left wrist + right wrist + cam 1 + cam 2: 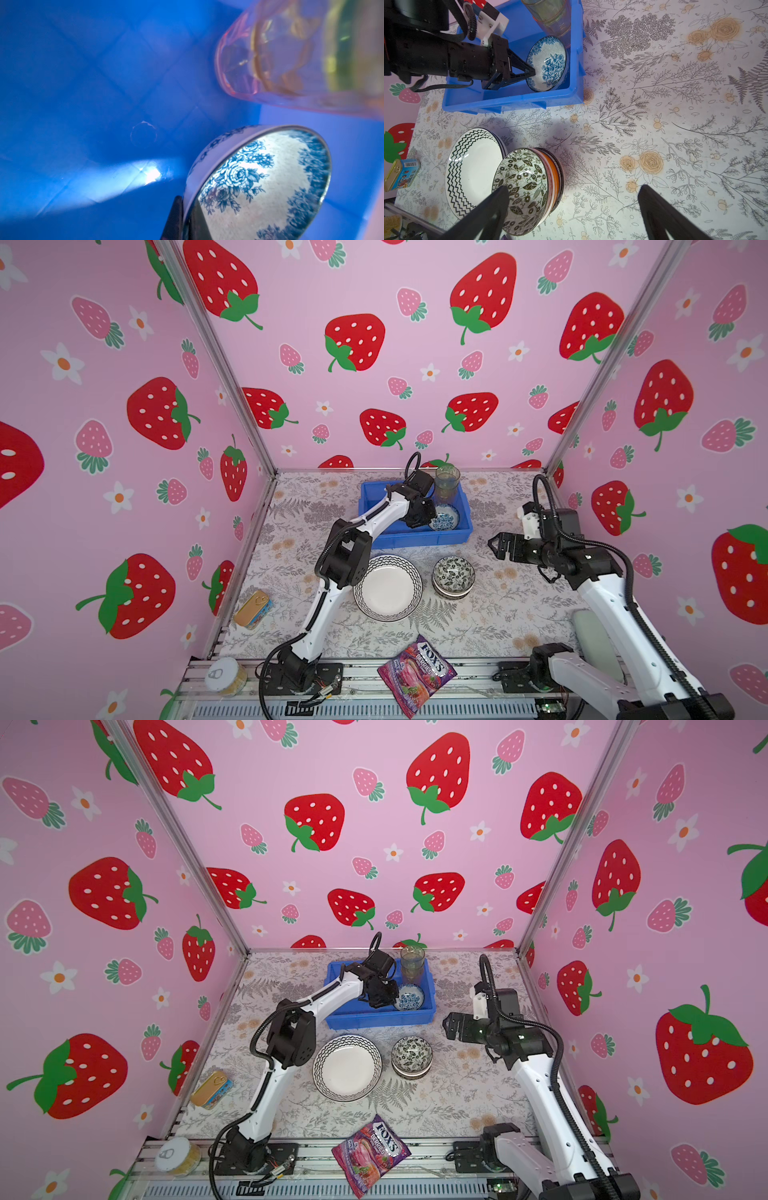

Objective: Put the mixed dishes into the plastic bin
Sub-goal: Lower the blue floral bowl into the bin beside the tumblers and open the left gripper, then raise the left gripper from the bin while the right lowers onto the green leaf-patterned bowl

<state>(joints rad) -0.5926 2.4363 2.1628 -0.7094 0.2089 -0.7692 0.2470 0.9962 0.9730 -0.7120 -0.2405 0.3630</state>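
The blue plastic bin (pixel 415 540) (pixel 374 1021) stands at the back of the table. Inside it my left gripper (pixel 428 516) (pixel 532 72) is shut on the rim of a blue-flowered bowl (pixel 448 517) (pixel 270 182), which is tilted. A stack of tinted glasses (pixel 446 483) (pixel 291 58) stands upright in the bin's far right corner. In front of the bin are a zigzag-rimmed white plate (pixel 388 587) (pixel 475 166) and a stack of bowls topped by a black leaf-patterned one (pixel 453 574) (pixel 523 187). My right gripper (pixel 494 545) (pixel 573 189) hangs open and empty, to the right of that stack.
A gold-topped tin (pixel 253 608) lies at the table's left edge. A white-lidded jar (pixel 224 674) and a purple FOX'S candy bag (pixel 417 676) sit on the front rail. Strawberry-print walls close in the left, back and right sides.
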